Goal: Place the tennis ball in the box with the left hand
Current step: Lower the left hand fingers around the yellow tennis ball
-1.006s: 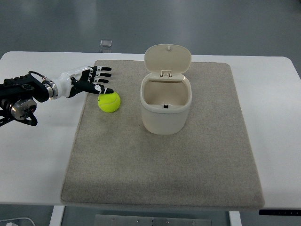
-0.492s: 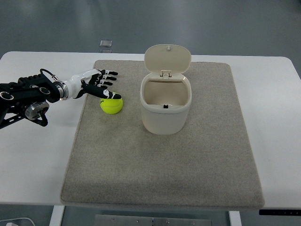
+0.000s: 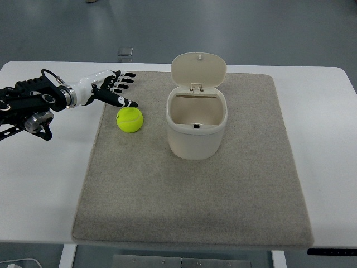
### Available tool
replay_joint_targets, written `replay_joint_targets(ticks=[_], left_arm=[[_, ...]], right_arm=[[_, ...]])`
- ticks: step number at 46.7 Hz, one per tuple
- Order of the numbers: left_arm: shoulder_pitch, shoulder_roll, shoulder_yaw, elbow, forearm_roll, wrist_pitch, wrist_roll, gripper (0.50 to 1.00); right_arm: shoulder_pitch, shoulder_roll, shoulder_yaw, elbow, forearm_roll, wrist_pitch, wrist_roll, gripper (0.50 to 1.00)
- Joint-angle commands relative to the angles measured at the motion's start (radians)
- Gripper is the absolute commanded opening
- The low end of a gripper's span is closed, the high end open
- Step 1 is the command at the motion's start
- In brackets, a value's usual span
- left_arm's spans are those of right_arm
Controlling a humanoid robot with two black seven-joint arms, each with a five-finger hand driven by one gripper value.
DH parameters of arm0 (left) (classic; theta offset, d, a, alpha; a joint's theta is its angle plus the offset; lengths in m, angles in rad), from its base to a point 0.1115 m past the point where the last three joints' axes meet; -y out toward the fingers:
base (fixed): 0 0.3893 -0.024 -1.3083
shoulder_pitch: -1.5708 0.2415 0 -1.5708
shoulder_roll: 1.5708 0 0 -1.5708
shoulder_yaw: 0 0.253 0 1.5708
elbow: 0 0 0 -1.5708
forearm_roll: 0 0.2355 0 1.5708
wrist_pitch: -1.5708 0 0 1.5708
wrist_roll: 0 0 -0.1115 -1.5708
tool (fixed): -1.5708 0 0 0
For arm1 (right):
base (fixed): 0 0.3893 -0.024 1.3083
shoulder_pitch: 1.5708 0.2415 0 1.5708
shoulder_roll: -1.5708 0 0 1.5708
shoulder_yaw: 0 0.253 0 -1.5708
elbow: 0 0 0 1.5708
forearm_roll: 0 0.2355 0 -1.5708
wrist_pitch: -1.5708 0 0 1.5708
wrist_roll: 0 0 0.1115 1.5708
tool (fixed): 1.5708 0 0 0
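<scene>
Hand spread beside tennis ball

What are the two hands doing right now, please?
Left hand: open, fingers spread, holding nothing, just behind the tennis ball.
Right hand: not in view.

Yellow-green ball sits on the mat, left of the box and well apart from it. White box stands upright, lid flipped up at the back, inside empty.
</scene>
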Motion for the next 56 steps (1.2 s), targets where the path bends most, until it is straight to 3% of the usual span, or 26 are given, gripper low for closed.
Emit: replay_joint_targets(ticks=[1,21,56], left_arm=[[-0.036,0.040,0.001,-0.047,-0.001,0.001,0.001,0.954],[-0.102,0.054,0.154,-0.103,0.014,0.028,0.001,0.936],[-0.136,0.002,0.196,-0.157,0.059,0.066,0.001,0.932]], right_arm=[[0.000,0.000,0.000,0.000,-0.001,0.000,0.000,0.938],[0.000,0.000,0.000,0.000,-0.001,0.000,0.000,0.938],[0.000,0.000,0.000,0.000,-0.001,0.000,0.000,0.938]])
